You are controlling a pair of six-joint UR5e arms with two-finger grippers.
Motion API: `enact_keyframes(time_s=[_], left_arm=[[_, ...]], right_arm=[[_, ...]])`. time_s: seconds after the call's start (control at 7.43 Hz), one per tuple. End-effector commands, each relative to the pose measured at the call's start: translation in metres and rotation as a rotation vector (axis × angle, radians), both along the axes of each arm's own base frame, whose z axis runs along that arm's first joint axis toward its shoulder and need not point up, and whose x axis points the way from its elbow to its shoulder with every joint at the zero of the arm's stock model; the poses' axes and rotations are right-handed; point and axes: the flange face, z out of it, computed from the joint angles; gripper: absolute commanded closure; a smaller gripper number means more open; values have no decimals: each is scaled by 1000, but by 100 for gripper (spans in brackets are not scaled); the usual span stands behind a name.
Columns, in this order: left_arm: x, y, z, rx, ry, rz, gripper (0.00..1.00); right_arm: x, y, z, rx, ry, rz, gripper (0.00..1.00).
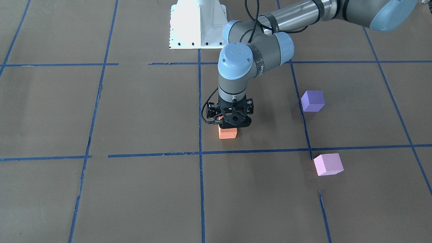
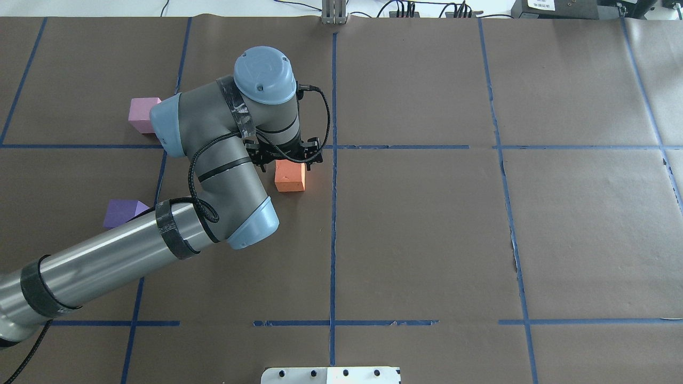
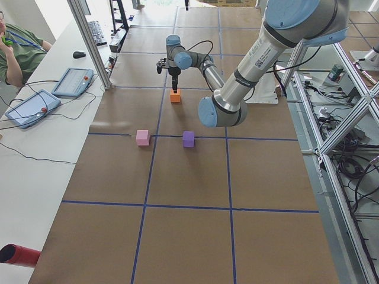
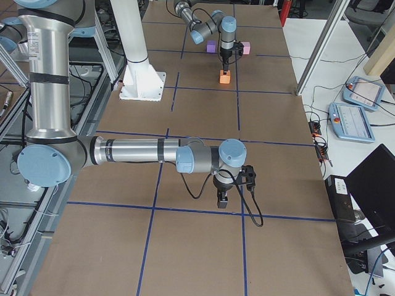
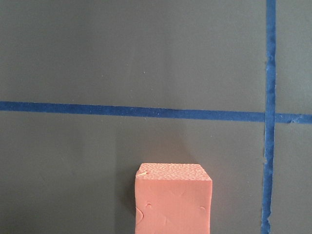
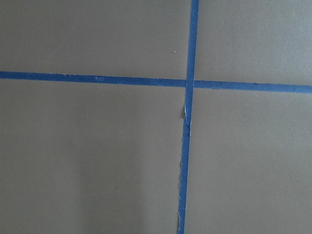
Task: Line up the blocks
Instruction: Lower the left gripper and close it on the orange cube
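Note:
The orange block [image 2: 290, 178] sits on the brown paper just left of the centre tape line; it also shows in the front view [image 1: 227, 133] and low in the left wrist view [image 5: 173, 202]. My left gripper [image 1: 232, 127] stands straight down on top of it, and its fingers are open. The violet-purple block [image 2: 121, 212] and the pale pink block [image 2: 143, 114] lie apart at the left. My right gripper [image 4: 222, 198] shows only in the exterior right view, low over bare paper, and I cannot tell its state.
The white robot base [image 1: 197, 25] stands at the table's near edge. Blue tape lines [image 2: 333, 213] divide the paper into squares. An operator [image 3: 18, 50] sits beside tablets at the far side.

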Motion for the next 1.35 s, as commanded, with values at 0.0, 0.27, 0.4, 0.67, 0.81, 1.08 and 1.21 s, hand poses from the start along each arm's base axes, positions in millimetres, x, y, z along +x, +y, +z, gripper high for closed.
enact_keyframes(time_s=[0.0, 0.27, 0.4, 0.67, 0.81, 1.08, 1.21], left_arm=[[10, -6, 10, -5, 25, -22, 0], [19, -13, 26, -15, 31, -41, 0], [21, -13, 29, -16, 30, -39, 0], [21, -13, 30, -17, 30, -40, 4], [24, -10, 30, -21, 30, -35, 24], [24, -9, 29, -20, 33, -34, 75], [19, -8, 19, -7, 46, -38, 97]], right_arm=[[0, 0, 0, -1, 0, 0, 0], [0, 0, 0, -1, 0, 0, 0], [-1, 0, 0, 0, 1, -1, 0], [0, 0, 0, -1, 0, 0, 0], [0, 0, 0, 0, 1, 0, 0], [0, 0, 0, 1, 1, 0, 0], [0, 0, 0, -1, 0, 0, 0]])
